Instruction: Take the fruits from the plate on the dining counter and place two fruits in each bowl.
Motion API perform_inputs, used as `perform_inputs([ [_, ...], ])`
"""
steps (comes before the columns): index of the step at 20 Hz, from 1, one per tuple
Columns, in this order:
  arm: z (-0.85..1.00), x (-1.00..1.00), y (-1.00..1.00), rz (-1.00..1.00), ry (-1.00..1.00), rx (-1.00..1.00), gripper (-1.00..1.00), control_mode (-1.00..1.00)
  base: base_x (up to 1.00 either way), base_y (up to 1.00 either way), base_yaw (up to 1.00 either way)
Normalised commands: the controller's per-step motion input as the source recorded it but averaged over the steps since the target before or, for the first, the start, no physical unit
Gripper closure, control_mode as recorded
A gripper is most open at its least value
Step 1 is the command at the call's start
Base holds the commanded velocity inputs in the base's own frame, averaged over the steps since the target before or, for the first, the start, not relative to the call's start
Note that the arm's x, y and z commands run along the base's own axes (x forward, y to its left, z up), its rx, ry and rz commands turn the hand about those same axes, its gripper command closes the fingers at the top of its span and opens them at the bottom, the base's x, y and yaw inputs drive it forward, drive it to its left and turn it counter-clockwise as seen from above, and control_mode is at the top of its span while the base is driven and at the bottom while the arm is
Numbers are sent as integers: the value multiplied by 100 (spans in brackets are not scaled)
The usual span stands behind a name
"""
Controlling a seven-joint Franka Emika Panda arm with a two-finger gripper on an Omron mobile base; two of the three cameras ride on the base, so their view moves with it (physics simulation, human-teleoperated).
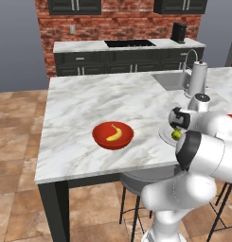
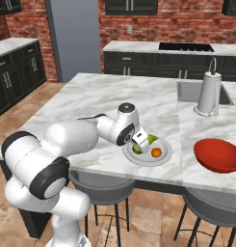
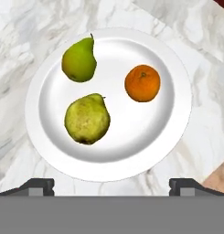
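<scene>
Three fruits [image 3: 87, 118] on your plate [image 3: 173, 132]: two pears, one orange [image 3: 142, 83]; hand [image 3: 111, 185] spread wide above them, holding nothing; banana [image 1: 114, 133] in left bowl [image 1: 102, 140].

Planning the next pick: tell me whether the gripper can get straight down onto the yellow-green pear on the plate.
Probably yes: the gripper hangs open above the plate, and the yellow-green pear lies apart from the green pear and orange.

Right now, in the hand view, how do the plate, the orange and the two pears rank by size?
1. Plate
2. Yellowish pear
3. Green pear and orange: too alike to rank.
</scene>
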Motion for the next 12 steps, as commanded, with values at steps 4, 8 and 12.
perform_inputs([
  [4, -10, 19, 2, -8, 0, 0, -100, -100, 0, 0, 0],
  [8, -7, 27, 0, -3, 0, 0, -100, -100, 0, 0, 0],
  [12, -12, 19, 0, 0, 0, 0, -100, -100, 0, 0, 0],
])
